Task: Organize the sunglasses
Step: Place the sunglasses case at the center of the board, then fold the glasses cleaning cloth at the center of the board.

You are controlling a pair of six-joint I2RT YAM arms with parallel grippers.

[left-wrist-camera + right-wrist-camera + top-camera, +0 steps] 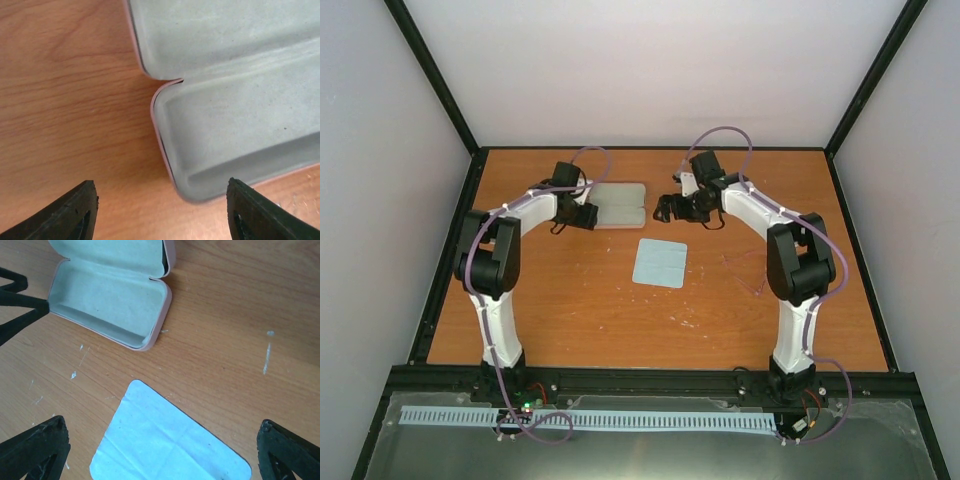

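pink case lay open and empty at twelve o'clock, left hand and right hand both open beside it, sunglasses not yet inside, faint at three o'clock.

The case runs past the left wrist view's top and right edges. The cloth (right wrist view) is cropped below.

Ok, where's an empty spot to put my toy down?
The biggest bare wood is in front of the blue cloth, between the left arm and right arm. The far right corner is bare too. It's crowded at the far middle, where the pink case sits between the left pincer and right pincer.
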